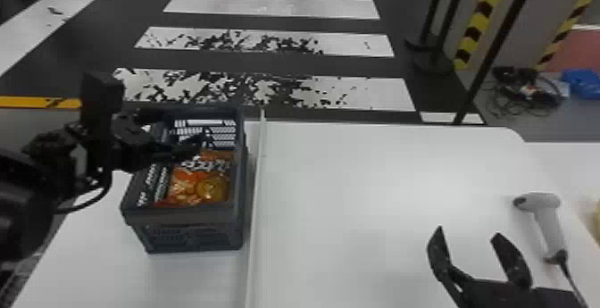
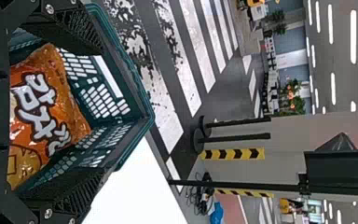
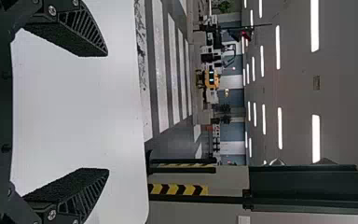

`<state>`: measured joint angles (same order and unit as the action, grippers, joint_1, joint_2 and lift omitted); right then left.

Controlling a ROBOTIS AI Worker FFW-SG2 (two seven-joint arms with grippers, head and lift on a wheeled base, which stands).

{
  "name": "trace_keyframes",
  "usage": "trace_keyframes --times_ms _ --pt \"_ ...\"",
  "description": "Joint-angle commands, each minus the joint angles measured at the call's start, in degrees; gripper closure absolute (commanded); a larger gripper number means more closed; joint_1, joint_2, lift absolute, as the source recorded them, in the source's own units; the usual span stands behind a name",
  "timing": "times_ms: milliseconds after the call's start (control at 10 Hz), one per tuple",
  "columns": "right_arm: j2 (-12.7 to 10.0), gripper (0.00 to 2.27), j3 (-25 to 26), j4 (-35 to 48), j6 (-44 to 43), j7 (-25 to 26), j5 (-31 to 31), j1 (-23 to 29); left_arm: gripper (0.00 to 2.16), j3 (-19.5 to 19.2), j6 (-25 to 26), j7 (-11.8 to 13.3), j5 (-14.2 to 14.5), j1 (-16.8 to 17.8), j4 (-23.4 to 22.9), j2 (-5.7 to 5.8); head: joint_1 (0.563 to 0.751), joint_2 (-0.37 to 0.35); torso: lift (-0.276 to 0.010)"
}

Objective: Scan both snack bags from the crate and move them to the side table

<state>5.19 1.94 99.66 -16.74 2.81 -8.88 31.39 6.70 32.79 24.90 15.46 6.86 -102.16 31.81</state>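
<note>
The left gripper (image 2: pixel 105 111), spread wide and empty, hangs at the mouth of the plastic crate (image 1: pixel 192 217), where the orange snack bag (image 1: pixel 201 189) lies; lowered off-centre, it could catch the rim, or pinch only slick film and slip. The empty right gripper (image 1: pixel 466 230) gapes beside the handheld barcode scanner (image 1: pixel 548 222)

Dark floor (image 1: pixel 357 66), white stripes (image 1: pixel 348 8), yellow-black bands (image 1: pixel 484 6); ceiling lights (image 2: pixel 353 37)

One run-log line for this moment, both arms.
left gripper: open, over crate | snack bag: in crate | right gripper: open, over table | scanner: unheld
</note>
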Motion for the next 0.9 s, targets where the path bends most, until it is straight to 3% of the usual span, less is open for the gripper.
trace_keyframes --times_ms 0,400,500,600,800 --pt "0.0 0.12 0.1 0.3 0.0 0.0 0.0 0.5 0.12 4.5 0.0 1.9 -1.1 5.7 4.6 0.62 0.695 -0.036 -0.099" --pt "-0.2 0.12 0.8 1.3 0.0 0.0 -0.1 1.5 0.13 10.4 3.6 10.6 -5.4 14.3 12.2 1.33 0.695 -0.063 -0.099" --pt "-0.2 0.12 0.7 1.3 0.0 0.0 -0.1 1.3 0.14 10.6 6.2 12.7 -7.8 15.0 12.5 1.33 0.695 -0.062 -0.099" --pt "-0.1 0.12 0.7 1.3 0.2 -0.1 -0.1 1.1 0.14 11.1 6.6 13.6 -8.3 15.4 13.7 1.41 0.695 -0.059 -0.099" --pt "-0.2 0.12 0.6 1.1 0.4 -0.2 -0.1 1.0 0.14 15.4 6.6 16.6 -10.6 17.8 16.2 0.97 0.695 -0.046 -0.099"
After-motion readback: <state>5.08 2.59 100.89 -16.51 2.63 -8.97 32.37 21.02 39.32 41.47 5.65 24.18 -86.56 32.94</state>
